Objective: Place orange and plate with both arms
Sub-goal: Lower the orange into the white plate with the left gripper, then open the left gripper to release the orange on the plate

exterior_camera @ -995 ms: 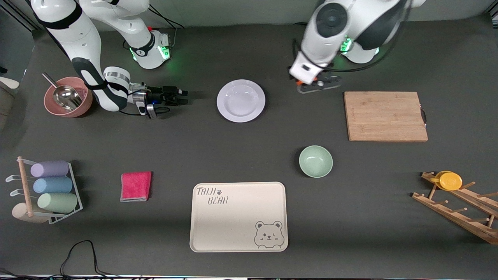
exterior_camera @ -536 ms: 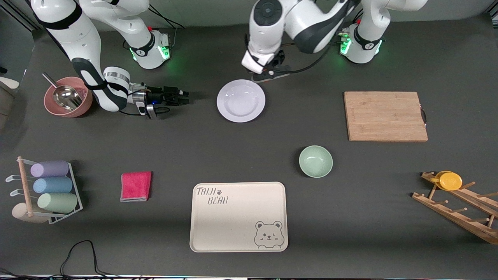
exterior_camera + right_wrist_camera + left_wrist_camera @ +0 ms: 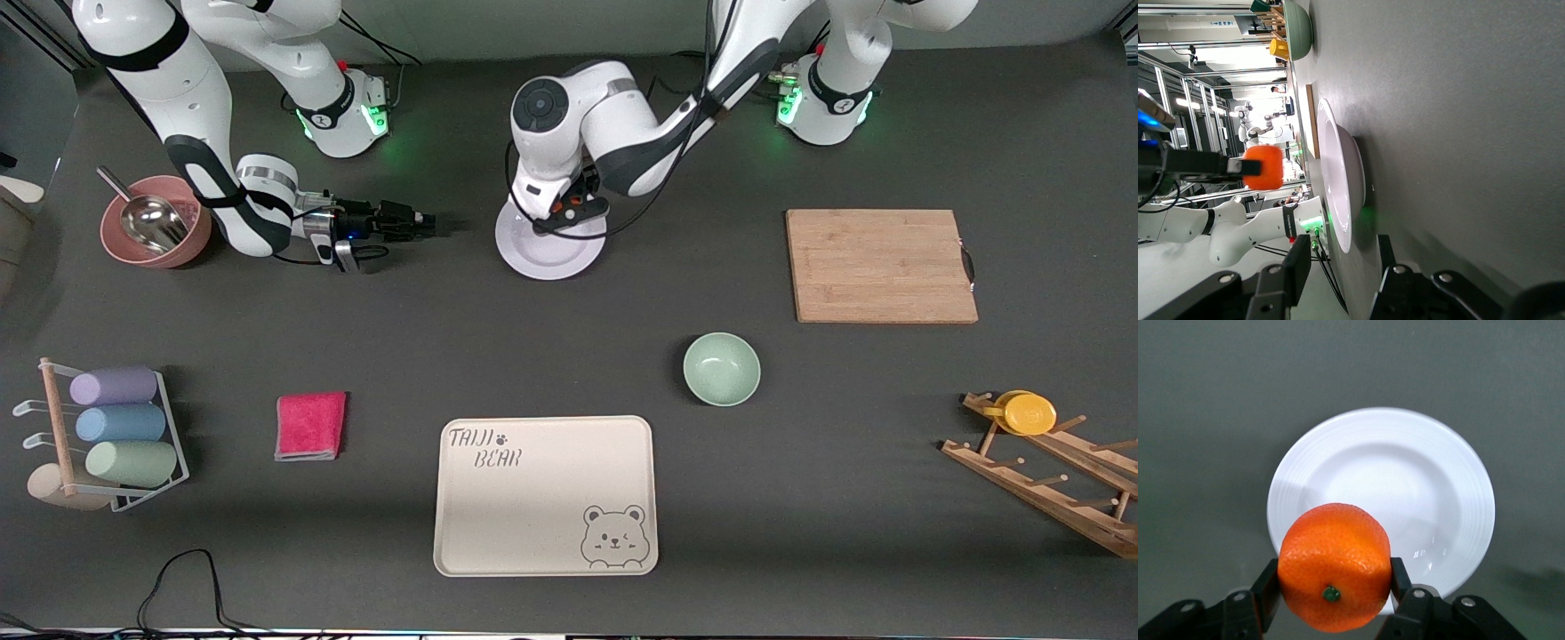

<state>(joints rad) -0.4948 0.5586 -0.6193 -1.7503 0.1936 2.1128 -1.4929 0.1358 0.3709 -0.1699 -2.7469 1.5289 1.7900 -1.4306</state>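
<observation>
The white plate [image 3: 547,260] lies on the dark table between the two arm bases. My left gripper [image 3: 569,212] hangs over the plate, shut on the orange [image 3: 1335,567]. In the left wrist view the black fingers [image 3: 1271,583] press on both sides of the fruit, with the plate's rim [image 3: 1458,473] below. My right gripper [image 3: 428,222] sits low over the table beside the plate, toward the right arm's end, apart from the rim. Its jaws stand open with nothing between them [image 3: 1341,257]. The right wrist view shows the plate [image 3: 1338,187] edge-on and the orange [image 3: 1263,167] above it.
A pink bowl with a metal scoop [image 3: 156,233] stands beside the right arm. Toward the left arm's end lie a wooden cutting board [image 3: 880,265] and a wooden rack with a yellow cup [image 3: 1031,413]. Nearer the camera are a green bowl [image 3: 721,369], a bear tray [image 3: 544,498], a pink cloth [image 3: 310,425] and a cup rack [image 3: 107,427].
The left arm has swung from beside the cutting board to over the plate, carrying the orange. The right gripper has crept slightly toward the plate and its jaws have narrowed.
</observation>
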